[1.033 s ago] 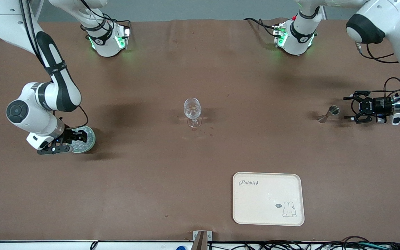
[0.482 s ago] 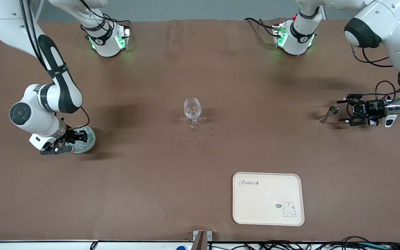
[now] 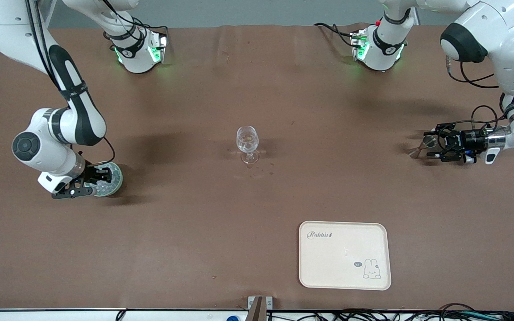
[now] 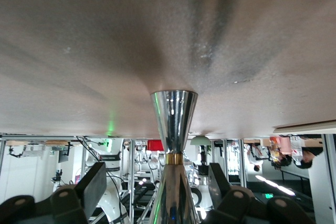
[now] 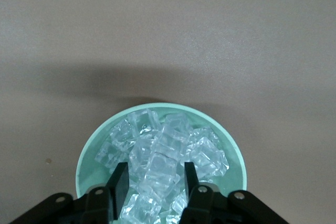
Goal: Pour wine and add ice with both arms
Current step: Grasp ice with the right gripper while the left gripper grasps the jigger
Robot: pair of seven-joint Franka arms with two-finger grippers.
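Observation:
A clear wine glass stands at the table's middle. A silver hourglass-shaped jigger stands toward the left arm's end; in the left wrist view the jigger sits between the fingers. My left gripper is open, level with the jigger, with one jaw on each side and not touching it. A pale green bowl holds several ice chunks toward the right arm's end. My right gripper is open and lowered into the bowl, its fingers straddling one chunk.
A cream tray with a rabbit drawing lies nearer the front camera than the glass, toward the left arm's end. The arm bases stand along the table's farthest edge. Cables run along the nearest edge.
My left gripper has moved toward the jigger until its open jaws flank it. The right gripper has stayed over the ice bowl, almost still.

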